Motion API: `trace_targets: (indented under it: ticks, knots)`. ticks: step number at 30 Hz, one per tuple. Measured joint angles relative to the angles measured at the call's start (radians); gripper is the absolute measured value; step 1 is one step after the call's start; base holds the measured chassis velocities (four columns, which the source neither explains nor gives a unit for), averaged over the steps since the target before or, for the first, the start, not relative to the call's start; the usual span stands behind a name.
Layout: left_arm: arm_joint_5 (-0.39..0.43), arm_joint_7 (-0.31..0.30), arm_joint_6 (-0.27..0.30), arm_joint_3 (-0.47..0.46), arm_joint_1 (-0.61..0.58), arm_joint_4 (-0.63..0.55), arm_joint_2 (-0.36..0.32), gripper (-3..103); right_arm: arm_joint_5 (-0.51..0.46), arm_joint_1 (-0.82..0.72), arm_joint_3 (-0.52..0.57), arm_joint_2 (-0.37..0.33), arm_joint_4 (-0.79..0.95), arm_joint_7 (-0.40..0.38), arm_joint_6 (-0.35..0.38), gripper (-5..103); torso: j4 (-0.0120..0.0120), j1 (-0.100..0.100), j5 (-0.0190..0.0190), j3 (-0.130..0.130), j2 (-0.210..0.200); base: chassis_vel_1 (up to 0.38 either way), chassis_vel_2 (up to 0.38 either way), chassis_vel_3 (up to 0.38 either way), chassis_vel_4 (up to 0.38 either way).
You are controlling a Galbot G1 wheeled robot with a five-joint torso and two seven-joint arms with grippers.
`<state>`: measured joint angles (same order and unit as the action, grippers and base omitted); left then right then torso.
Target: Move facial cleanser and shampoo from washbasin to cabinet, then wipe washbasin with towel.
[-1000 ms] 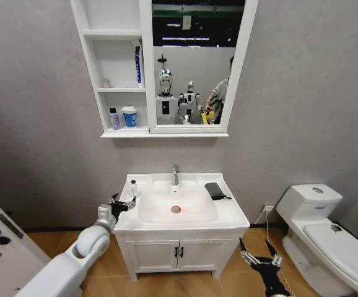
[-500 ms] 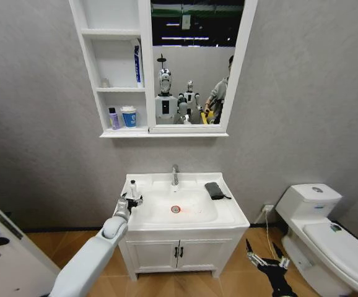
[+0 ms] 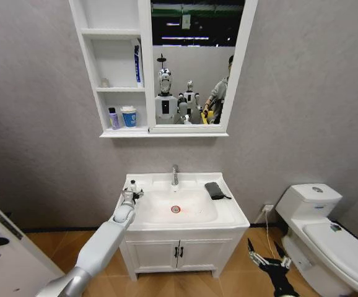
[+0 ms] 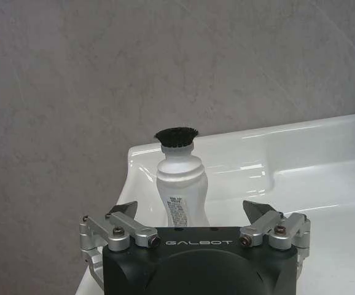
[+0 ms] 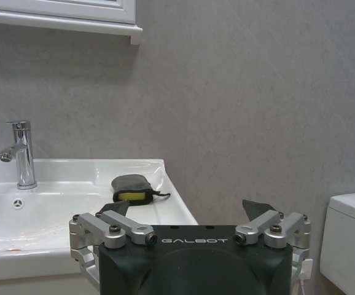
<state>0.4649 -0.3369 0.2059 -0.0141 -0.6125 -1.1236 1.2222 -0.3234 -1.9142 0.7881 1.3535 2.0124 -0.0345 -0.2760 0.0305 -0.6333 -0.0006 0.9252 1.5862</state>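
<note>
Progress was partial: blue-and-white tube [image 3: 138,64] and small purple bottle [image 3: 114,118] stood on the cabinet [image 3: 118,132] shelves, though which product each was could not be told. Left gripper [image 3: 130,194], jaws spread wide, sat at the washbasin [image 3: 228,210] rim's left corner, straddling but not gripping a white black-capped bottle [image 4: 180,184] there, probably one item left to move. Towel [image 3: 214,190] lay untouched on the basin's right ledge, so wiping was not started. Right gripper [image 3: 269,260] hung low beside the basin, fingers apart, empty.
</note>
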Motion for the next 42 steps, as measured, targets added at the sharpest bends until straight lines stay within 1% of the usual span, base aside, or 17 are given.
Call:
trace_targets:
  ticks: [2, 4, 6, 8, 12, 18, 23, 26, 27, 30, 31, 33, 34, 37, 38, 40, 42]
  knots:
    - [-0.005, -0.005, 0.000, -0.008, 0.001, 0.013, 0.011, 94, -0.003, -0.001, 0.003, 0.000, 0.000, 0.000, 0.000, 100, 0.0000, 0.000, -0.0002, 0.000, 0.000, 0.000, 0.000, 0.000, 0.000]
    - [-0.011, -0.008, -0.001, -0.017, 0.003, 0.027, 0.021, 83, -0.005, -0.002, 0.005, 0.000, 0.000, 0.000, -0.001, 100, 0.0000, 0.000, -0.0001, 0.000, 0.000, 0.000, 0.000, 0.000, 0.000]
    - [-0.013, -0.006, -0.002, -0.020, 0.003, 0.032, 0.023, 83, -0.006, -0.003, 0.007, -0.001, 0.000, 0.000, -0.001, 100, 0.0000, 0.000, -0.0002, 0.000, 0.000, 0.000, 0.000, 0.000, 0.000]
    - [-0.011, -0.004, -0.002, -0.025, 0.006, 0.037, 0.025, 72, -0.008, -0.004, 0.009, -0.001, 0.000, 0.001, -0.002, 100, 0.0000, 0.000, -0.0001, 0.000, 0.000, 0.000, 0.000, 0.000, 0.000]
    - [-0.002, -0.004, 0.000, -0.029, 0.009, 0.038, 0.024, 61, -0.008, -0.006, 0.010, 0.000, 0.000, 0.001, -0.005, 100, 0.0000, 0.000, -0.0001, 0.000, 0.000, 0.000, 0.000, 0.000, 0.000]
    - [0.007, 0.001, 0.002, -0.031, 0.009, 0.034, 0.017, 34, -0.005, -0.010, 0.010, 0.005, 0.000, 0.002, -0.010, 100, 0.0000, 0.000, -0.0002, 0.000, 0.000, 0.000, 0.000, 0.000, 0.000]
    - [0.032, -0.005, 0.012, -0.025, -0.010, -0.021, -0.017, 28, -0.005, -0.006, 0.009, 0.005, -0.003, 0.002, -0.011, 100, 0.0000, 0.000, -0.0004, 0.000, 0.000, 0.000, 0.000, 0.000, 0.000]
    - [0.111, -0.031, 0.048, -0.011, -0.046, -0.225, -0.105, 28, -0.006, -0.002, 0.006, 0.007, -0.006, 0.002, -0.011, 100, -0.0003, 0.000, -0.0003, 0.000, 0.000, 0.000, 0.000, 0.000, 0.000]
    - [0.111, -0.031, 0.048, -0.011, -0.046, -0.225, -0.105, 28, -0.006, -0.002, 0.006, 0.007, -0.006, 0.002, -0.011, 100, -0.0003, 0.000, -0.0003, 0.000, 0.000, 0.000, 0.000, 0.000, 0.000]
    - [0.298, -0.094, 0.161, -0.011, -0.042, -0.511, -0.224, 28, -0.003, 0.002, -0.002, 0.007, -0.017, 0.006, -0.013, 100, -0.0002, 0.000, -0.0004, 0.000, 0.000, 0.000, 0.000, 0.000, 0.000]
    - [0.298, -0.094, 0.161, -0.011, -0.042, -0.511, -0.224, 28, -0.003, 0.002, -0.002, 0.007, -0.017, 0.006, -0.013, 100, -0.0002, 0.000, -0.0004, 0.000, 0.000, 0.000, 0.000, 0.000, 0.000]
    - [0.435, -0.149, 0.274, -0.003, 0.038, -0.654, -0.299, 28, 0.003, 0.009, -0.009, 0.006, -0.026, 0.009, -0.014, 100, -0.0003, 0.000, -0.0001, 0.000, 0.000, 0.000, 0.000, 0.000, 0.000]
    - [0.435, -0.149, 0.274, -0.003, 0.038, -0.654, -0.299, 28, 0.003, 0.009, -0.009, 0.006, -0.026, 0.009, -0.014, 100, -0.0003, 0.000, -0.0001, 0.000, 0.000, 0.000, 0.000, 0.000, 0.000]
    - [0.627, -0.227, 0.390, 0.047, 0.255, -0.714, -0.352, 28, 0.005, 0.015, -0.015, 0.006, -0.024, 0.010, -0.015, 100, -0.0002, 0.000, -0.0004, 0.000, 0.000, 0.000, 0.000, 0.000, 0.000]
    - [0.627, -0.227, 0.390, 0.047, 0.255, -0.714, -0.352, 28, 0.005, 0.015, -0.015, 0.006, -0.024, 0.010, -0.015, 100, -0.0002, 0.000, -0.0004, 0.000, 0.000, 0.000, 0.000, 0.000, 0.000]
    - [0.715, -0.257, 0.429, 0.093, 0.401, -0.679, -0.347, 28, 0.001, 0.015, -0.014, 0.006, -0.018, 0.010, -0.015, 100, 0.0000, 0.000, 0.0004, 0.000, 0.000, 0.000, 0.000, 0.000, 0.000]
    - [0.731, -0.262, 0.436, 0.108, 0.442, -0.660, -0.342, 28, -0.001, 0.015, -0.012, 0.006, -0.018, 0.010, -0.015, 100, 0.0000, 0.000, 0.0003, 0.000, 0.000, 0.000, 0.000, 0.000, 0.000]
